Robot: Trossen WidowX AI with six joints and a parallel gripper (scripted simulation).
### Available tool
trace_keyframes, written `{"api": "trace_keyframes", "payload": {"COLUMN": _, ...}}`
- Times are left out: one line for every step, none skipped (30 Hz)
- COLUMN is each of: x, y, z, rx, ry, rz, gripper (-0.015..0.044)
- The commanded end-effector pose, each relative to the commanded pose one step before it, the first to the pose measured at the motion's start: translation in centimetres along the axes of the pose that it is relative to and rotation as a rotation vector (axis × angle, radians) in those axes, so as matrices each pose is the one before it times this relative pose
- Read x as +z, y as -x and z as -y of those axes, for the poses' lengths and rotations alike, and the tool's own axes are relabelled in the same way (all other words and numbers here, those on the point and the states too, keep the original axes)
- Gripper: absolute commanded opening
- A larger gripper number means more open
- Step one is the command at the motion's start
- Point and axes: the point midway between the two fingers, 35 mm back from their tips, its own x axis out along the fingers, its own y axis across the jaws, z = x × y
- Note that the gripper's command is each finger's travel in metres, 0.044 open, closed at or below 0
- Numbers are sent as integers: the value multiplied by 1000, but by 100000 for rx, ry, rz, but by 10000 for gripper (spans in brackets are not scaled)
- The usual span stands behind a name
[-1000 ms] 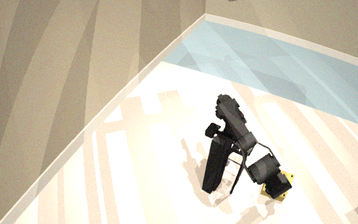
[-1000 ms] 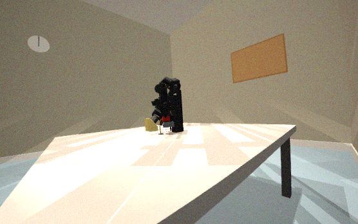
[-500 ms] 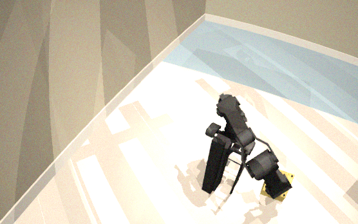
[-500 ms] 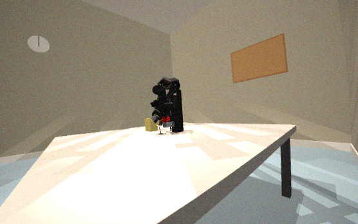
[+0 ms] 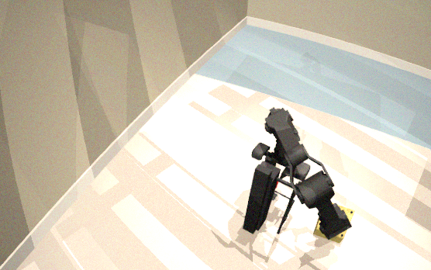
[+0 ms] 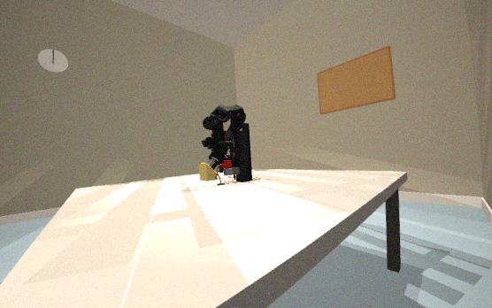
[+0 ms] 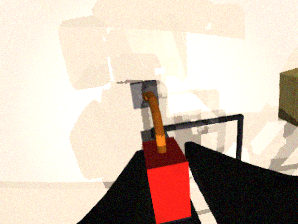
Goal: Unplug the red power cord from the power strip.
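The red plug (image 7: pixel 170 192) (image 6: pixel 226 164) lies between the two black fingers of my gripper (image 7: pixel 164 152). The gripper is open around it. An orange cord (image 7: pixel 158 120) (image 6: pixel 219 173) runs from the plug's far end down to a small grey block (image 7: pixel 137 95). A larger grey piece (image 6: pixel 232 171) shows just under the plug in the exterior view. A tall black upright box (image 5: pixel 259 199) (image 6: pixel 242 152), which may be the power strip, stands close beside the plug. In the top view the arm hides the fingers and most of the plug. I cannot tell whether the plug is seated in a socket.
A thin black frame (image 7: pixel 210 121) (image 5: pixel 286 213) stands beside the plug, to the right in the wrist view. A yellow block (image 7: pixel 288 97) (image 5: pixel 343 235) (image 6: pixel 207 172) sits at the arm's base. The table's back edge is close behind the arm in the exterior view.
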Motion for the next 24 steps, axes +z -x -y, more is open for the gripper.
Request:
{"api": "trace_keyframes", "payload": {"x": 2490, "y": 1087, "z": -193, "rx": 1449, "ry": 780, "rz": 5939, "gripper": 0}}
{"api": "trace_keyframes", "payload": {"x": 163, "y": 24, "z": 13, "rx": 1, "ry": -18, "rz": -13, "gripper": 0}}
{"api": "trace_keyframes", "payload": {"x": 163, "y": 24, "z": 14, "rx": 1, "ry": -18, "rz": -14, "gripper": 0}}
{"api": "trace_keyframes", "payload": {"x": 163, "y": 23, "z": 16, "rx": 1, "ry": -17, "rz": -15, "gripper": 0}}
{"api": "trace_keyframes", "payload": {"x": 163, "y": 23, "z": 17, "rx": 1, "ry": -17, "rz": -16, "gripper": 0}}
{"api": "trace_keyframes", "payload": {"x": -122, "y": -85, "z": 23, "rx": -2, "ry": -22, "rz": -56, "gripper": 26}}
{"api": "trace_keyframes", "payload": {"x": -265, "y": -187, "z": 54, "rx": -6, "ry": -48, "rz": -123, "gripper": 53}}
{"api": "trace_keyframes", "payload": {"x": -398, "y": -284, "z": 90, "rx": -12, "ry": -72, "rz": -192, "gripper": 79}}
{"api": "trace_keyframes", "payload": {"x": -135, "y": -98, "z": 33, "rx": -5, "ry": -24, "rz": -67, "gripper": 105}}
{"api": "trace_keyframes", "payload": {"x": -46, "y": -34, "z": 12, "rx": -2, "ry": -8, "rz": -23, "gripper": 131}}
{"api": "trace_keyframes", "payload": {"x": 0, "y": 0, "z": 0, "rx": 0, "ry": 0, "rz": 0, "gripper": 157}}
{"api": "trace_keyframes", "payload": {"x": 0, "y": 0, "z": 0, "rx": 0, "ry": 0, "rz": 0, "gripper": 184}}
{"api": "trace_keyframes", "payload": {"x": 0, "y": 0, "z": 0, "rx": 0, "ry": 0, "rz": 0, "gripper": 210}}
{"api": "trace_keyframes", "payload": {"x": 0, "y": 0, "z": 0, "rx": 0, "ry": 0, "rz": 0, "gripper": 236}}
{"api": "trace_keyframes", "payload": {"x": 0, "y": 0, "z": 0, "rx": 0, "ry": 0, "rz": 0, "gripper": 262}}
{"api": "trace_keyframes", "payload": {"x": 0, "y": 0, "z": 0, "rx": 0, "ry": 0, "rz": 0, "gripper": 289}}
{"api": "trace_keyframes", "payload": {"x": 0, "y": 0, "z": 0, "rx": 0, "ry": 0, "rz": 0, "gripper": 315}}
{"api": "trace_keyframes", "payload": {"x": 0, "y": 0, "z": 0, "rx": 0, "ry": 0, "rz": 0, "gripper": 341}}
{"api": "trace_keyframes", "payload": {"x": 242, "y": 64, "z": -25, "rx": 10, "ry": -5, "rz": 39, "gripper": 368}}
{"api": "trace_keyframes", "payload": {"x": 416, "y": 108, "z": -37, "rx": 15, "ry": -7, "rz": 62, "gripper": 394}}
{"api": "trace_keyframes", "payload": {"x": 626, "y": 156, "z": -44, "rx": 19, "ry": -8, "rz": 83, "gripper": 420}}
{"api": "trace_keyframes", "payload": {"x": 891, "y": 208, "z": -38, "rx": 20, "ry": -6, "rz": 97, "gripper": 440}}
{"api": "trace_keyframes", "payload": {"x": 933, "y": 200, "z": -9, "rx": 13, "ry": 1, "rz": 75, "gripper": 440}}
{"api": "trace_keyframes", "payload": {"x": 1031, "y": 201, "z": 26, "rx": 6, "ry": 10, "rz": 52, "gripper": 440}}
